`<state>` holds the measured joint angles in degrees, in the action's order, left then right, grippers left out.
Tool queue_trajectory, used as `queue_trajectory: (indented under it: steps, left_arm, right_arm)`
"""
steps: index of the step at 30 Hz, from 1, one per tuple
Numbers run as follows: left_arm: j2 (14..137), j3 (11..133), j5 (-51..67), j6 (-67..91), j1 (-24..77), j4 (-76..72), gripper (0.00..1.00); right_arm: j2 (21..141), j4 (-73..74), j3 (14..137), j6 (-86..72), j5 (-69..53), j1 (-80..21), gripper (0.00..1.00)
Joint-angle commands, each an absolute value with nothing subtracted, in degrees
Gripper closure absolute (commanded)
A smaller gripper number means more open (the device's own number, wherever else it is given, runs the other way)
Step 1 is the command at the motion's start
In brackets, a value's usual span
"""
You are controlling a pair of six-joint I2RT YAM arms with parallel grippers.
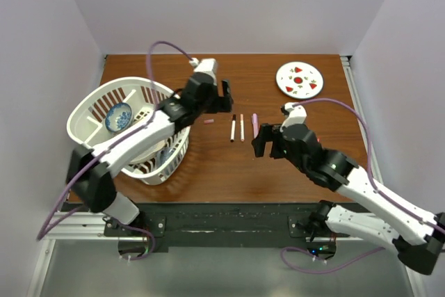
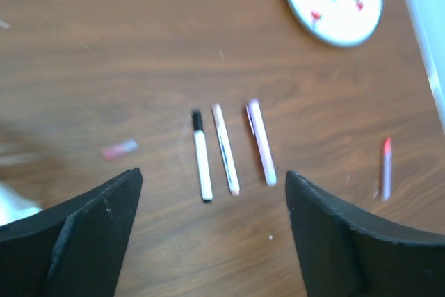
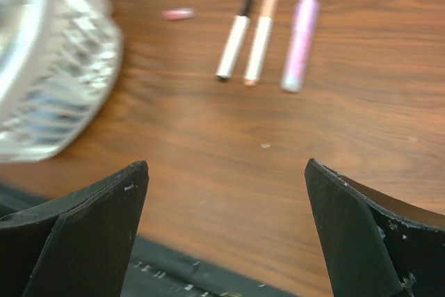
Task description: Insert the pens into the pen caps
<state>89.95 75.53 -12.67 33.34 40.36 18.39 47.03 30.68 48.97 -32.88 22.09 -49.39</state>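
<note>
Though clear of pens [image 1: 242,129] — basket [image 1: 82,113], plate [image 1: 280,80]

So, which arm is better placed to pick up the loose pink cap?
Left. The pink cap lies left of the three pens, near the open left claw; the right claw hovers on the pens' far side.

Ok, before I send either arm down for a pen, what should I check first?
1. Left pincer open, empty: ok.
2. Right pincer open, empty: ok.
3. Black-ended pen, peach-ended pen and lilac pen lie side by side, unobstructed: ok.
4. Pink cap lies loose, apart from the basket: ok.
5. Red-tipped pen shows whole in the left wrist view only; clearance from the right arm: cannot tell.
6. Whether those three pens already wear caps: cannot tell, blurred.
</note>
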Motion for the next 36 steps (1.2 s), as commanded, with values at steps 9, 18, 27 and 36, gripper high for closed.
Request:
queue_trajectory:
  steps: [9, 18, 27, 36]
  left_arm:
    - [66.3, 62.6, -9.3, 22.9, 35.8, 20.0, 0.0]
    - [55.5, 53.4, -8.8, 17.0, 35.8, 20.4, 0.0]
    - [50.5, 51.2, -7.6, 16.9, 35.8, 19.0, 0.0]
    - [48.9, 51.5, -10.0, 18.2, 35.8, 19.2, 0.0]
  right_arm:
    - [67.7, 30.2, 53.5, -29.3, 21.3, -17.5, 0.07]
    - [82.3, 28.1, 50.4, -24.9, 20.4, -2.9, 0.34]
    - [86.9, 26.4, 47.7, -24.2, 17.5, -0.2, 0.5]
    - [89.5, 27.4, 48.6, -24.3, 16.0, 1.9, 0.57]
